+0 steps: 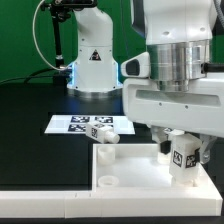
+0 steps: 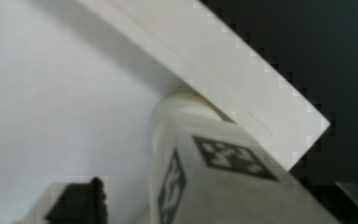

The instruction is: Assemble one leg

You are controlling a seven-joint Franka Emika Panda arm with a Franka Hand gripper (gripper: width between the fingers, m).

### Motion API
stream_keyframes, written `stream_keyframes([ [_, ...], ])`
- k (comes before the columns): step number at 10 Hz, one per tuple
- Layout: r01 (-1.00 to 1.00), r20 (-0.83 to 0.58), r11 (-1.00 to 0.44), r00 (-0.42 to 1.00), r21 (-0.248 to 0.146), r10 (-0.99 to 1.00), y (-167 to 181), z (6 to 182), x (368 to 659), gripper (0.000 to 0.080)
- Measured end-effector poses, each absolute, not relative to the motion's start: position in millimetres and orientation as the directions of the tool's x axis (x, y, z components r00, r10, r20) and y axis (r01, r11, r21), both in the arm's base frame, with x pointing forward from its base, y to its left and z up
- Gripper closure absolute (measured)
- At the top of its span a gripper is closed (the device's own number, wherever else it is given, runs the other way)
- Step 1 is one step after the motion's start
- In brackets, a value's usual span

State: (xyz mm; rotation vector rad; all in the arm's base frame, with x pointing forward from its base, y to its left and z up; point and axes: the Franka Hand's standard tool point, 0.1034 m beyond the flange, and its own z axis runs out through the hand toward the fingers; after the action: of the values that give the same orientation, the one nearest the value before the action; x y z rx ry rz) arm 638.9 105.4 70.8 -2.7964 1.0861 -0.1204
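The large white panel [image 1: 130,178] lies nearest, flat on the black desk [image 1: 35,100], its raised rim and corner holes facing up. Over the panel's near corner, on the exterior view's right, the end effector [image 1: 182,148] straddles the leg [image 1: 184,162], which stands roughly upright with a tag sticker facing out. In the wrist view the leg [image 2: 220,160] sits between the dark fingers [image 2: 83,200] with slivers of gap beside it, so I cannot tell whether they are pinching it or slightly spread. Its lower end meets the panel [image 2: 51,90] by the rim, but the seating is hidden. Beyond the panel's far edge a second leg [image 1: 103,133] lies loose, touching the marker board [image 1: 68,124]. Judged from this, the leg has reached its corner and fastening remains.
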Motion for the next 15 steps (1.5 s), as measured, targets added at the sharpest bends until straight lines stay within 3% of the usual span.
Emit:
stream_keyframes([
  [1, -0.501, 0.04, -0.855, 0.859, -0.135, -0.51, 105.6, 73.8, 639.7, 0.0216],
  [2, -0.398, 0.039, -0.91, 0.914, -0.113, -0.404, 111.2, 76.3, 638.6, 0.0162],
  [5, -0.2, 0.069, -0.975, 0.976, -0.099, -0.207, 109.3, 76.0, 639.8, 0.0153],
  [6, 0.051, 0.081, -0.997, 0.996, -0.052, 0.047, 110.1, 81.0, 641.2, 0.0151],
  [7, 0.178, 0.093, -0.983, 0.98, -0.038, 0.174, 111.5, 82.9, 644.1, 0.0151],
  [8, 0.124, 0.089, -0.991, 0.989, -0.044, 0.119, 111.3, 81.3, 643.2, 0.0155],
  [10, 0.105, 0.087, -0.993, 0.991, -0.045, 0.101, 111.2, 80.9, 643.0, 0.0421],
  [11, 0.039, 0.084, -0.998, 0.996, -0.051, 0.034, 111.3, 80.9, 643.0, 0.0421],
  [12, -0.025, 0.081, -0.998, 0.996, -0.056, -0.03, 111.0, 80.8, 643.1, 0.0515],
  [15, -0.476, 0.068, -0.877, 0.875, -0.069, -0.48, 109.8, 79.8, 642.5, 0.0515],
])
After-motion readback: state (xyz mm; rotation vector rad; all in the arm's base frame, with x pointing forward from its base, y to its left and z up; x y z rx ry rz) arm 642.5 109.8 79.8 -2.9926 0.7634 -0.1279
